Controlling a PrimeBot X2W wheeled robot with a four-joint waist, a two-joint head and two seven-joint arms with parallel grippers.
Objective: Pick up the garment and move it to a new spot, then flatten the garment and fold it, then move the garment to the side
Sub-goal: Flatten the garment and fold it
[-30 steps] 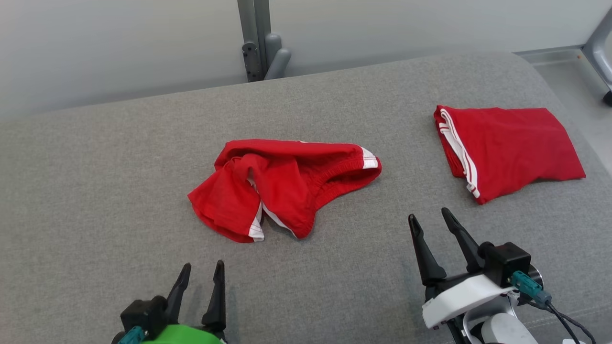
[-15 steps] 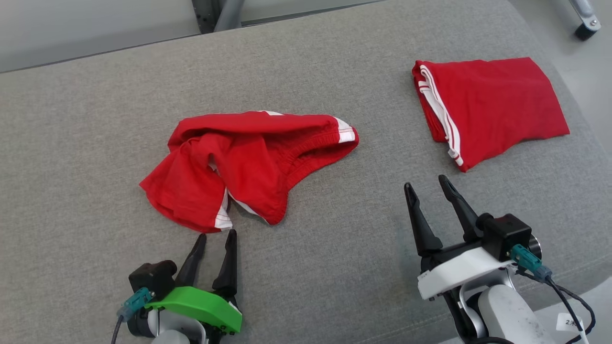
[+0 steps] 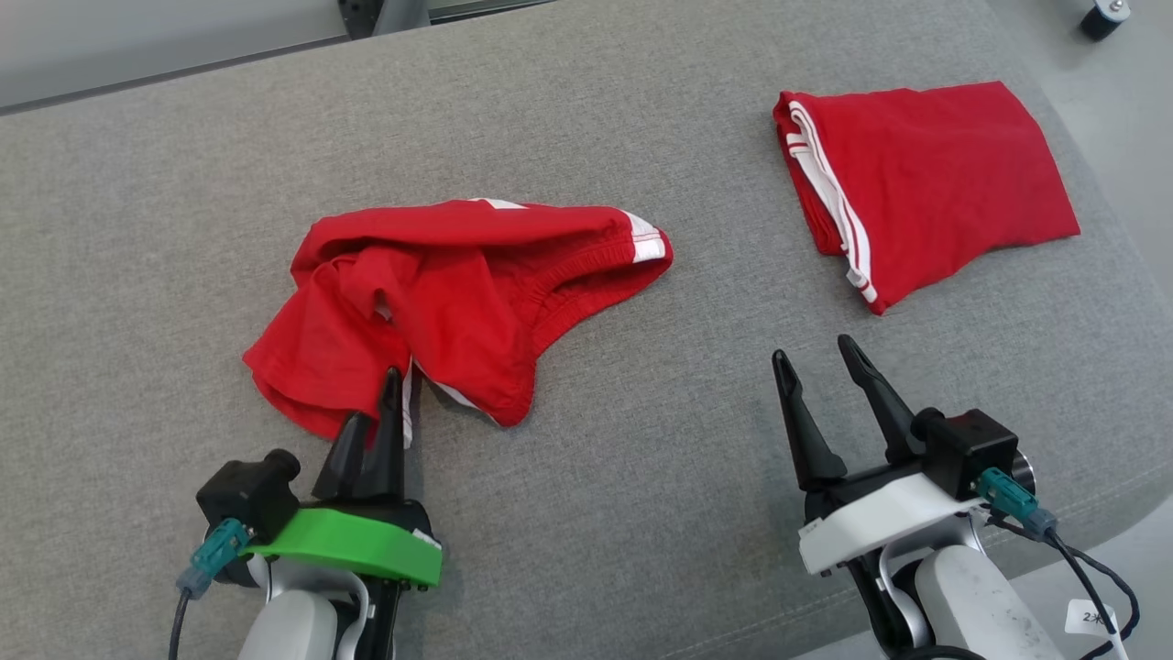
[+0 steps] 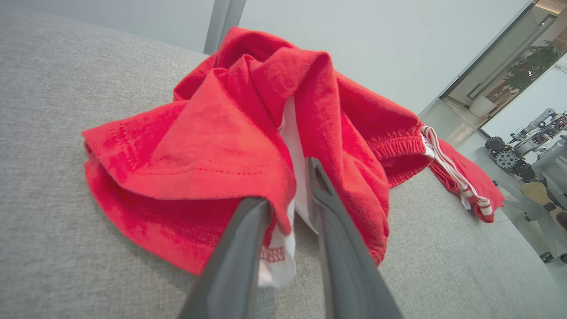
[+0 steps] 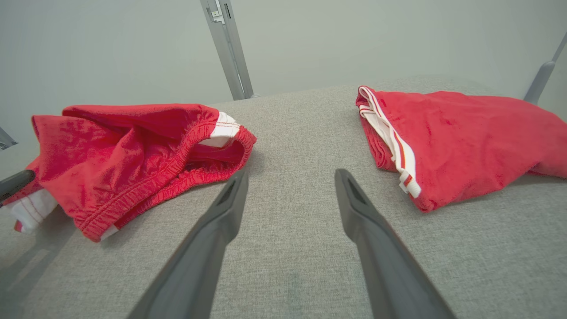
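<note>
Head view: the left gripper [image 3: 392,380] has moved up to the near hem of the crumpled red white-striped shorts [image 3: 476,284], which lie mid-way along the grey upholstered bench [image 3: 641,513], so the pickup is beginning. Left wrist: its fingers [image 4: 239,248] straddle that hem; whether it is pinched yet, I cannot tell. Right wrist: the right gripper [image 5: 291,173] holds its fingers spread and empty, near a folded red pair [image 5: 465,133].

two red garments [image 3: 458,293] [image 3: 926,174], one grey padded surface [image 3: 641,513]
</note>
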